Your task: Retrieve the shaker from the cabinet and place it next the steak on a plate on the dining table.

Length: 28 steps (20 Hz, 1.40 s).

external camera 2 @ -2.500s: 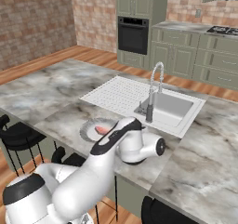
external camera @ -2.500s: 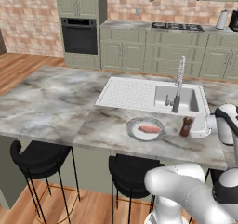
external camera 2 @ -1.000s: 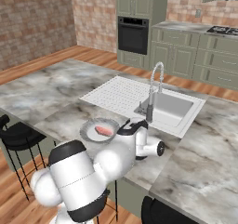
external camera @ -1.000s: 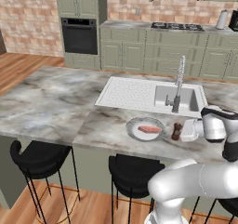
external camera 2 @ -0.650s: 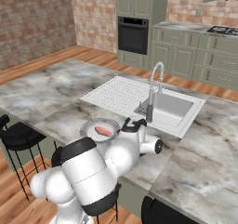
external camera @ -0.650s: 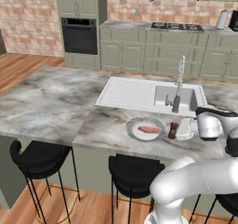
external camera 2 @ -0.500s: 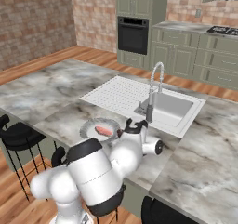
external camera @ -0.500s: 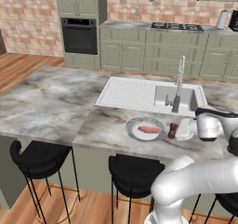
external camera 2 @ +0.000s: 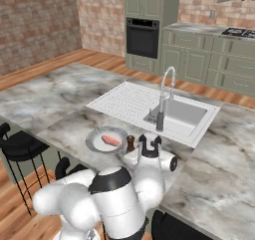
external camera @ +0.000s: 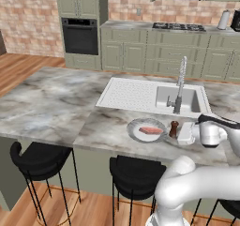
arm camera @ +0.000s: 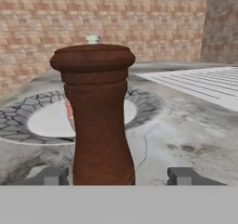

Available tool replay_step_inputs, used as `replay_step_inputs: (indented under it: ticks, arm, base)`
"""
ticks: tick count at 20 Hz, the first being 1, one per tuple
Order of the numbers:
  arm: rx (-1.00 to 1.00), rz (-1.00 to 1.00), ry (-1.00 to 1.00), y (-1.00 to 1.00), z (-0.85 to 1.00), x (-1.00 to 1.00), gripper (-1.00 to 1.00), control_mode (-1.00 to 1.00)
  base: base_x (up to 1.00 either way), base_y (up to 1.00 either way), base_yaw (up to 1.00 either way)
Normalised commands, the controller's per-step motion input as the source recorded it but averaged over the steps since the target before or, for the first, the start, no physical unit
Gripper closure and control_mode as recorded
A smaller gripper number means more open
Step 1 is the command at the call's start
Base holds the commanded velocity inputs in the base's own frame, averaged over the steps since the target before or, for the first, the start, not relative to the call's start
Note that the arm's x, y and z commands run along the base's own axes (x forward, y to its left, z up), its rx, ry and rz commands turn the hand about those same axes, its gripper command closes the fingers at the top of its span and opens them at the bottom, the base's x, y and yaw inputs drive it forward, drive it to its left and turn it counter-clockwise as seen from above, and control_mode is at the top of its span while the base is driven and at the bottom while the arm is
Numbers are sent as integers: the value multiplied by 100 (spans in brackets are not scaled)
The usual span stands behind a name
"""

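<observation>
Claw (arm camera: 119, 175) released; shaker (arm camera: 98, 116) upright on dining table (external camera: 56, 103) beside plate (external camera: 146, 130) w/ steak (external camera: 151, 130)

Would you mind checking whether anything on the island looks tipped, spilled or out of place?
Nothing stands out. The shaker stands upright on the marble beside the plate, and the steak lies flat on the plate.
</observation>
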Motion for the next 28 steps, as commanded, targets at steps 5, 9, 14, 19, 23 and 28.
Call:
replay_step_inputs:
  ticks: [5,9,14,19,23,28]
  arm:
    - [0,0,0,-4,-8,3,-100,-100]
    - [0,0,0,-2,2,-23,-100,-100]
    - [-2,0,1,-2,78,-50,-100,-100]
    - [-9,-2,3,-1,100,-89,-100,-100]
    - [-17,-4,3,0,100,-89,-100,-100]
    - [-20,-11,16,10,69,-96,-100,-100]
  base:
    - [0,0,0]
    - [0,0,0]
    - [0,0,0]
    - [0,0,0]
    - [0,0,0]
    - [0,0,0]
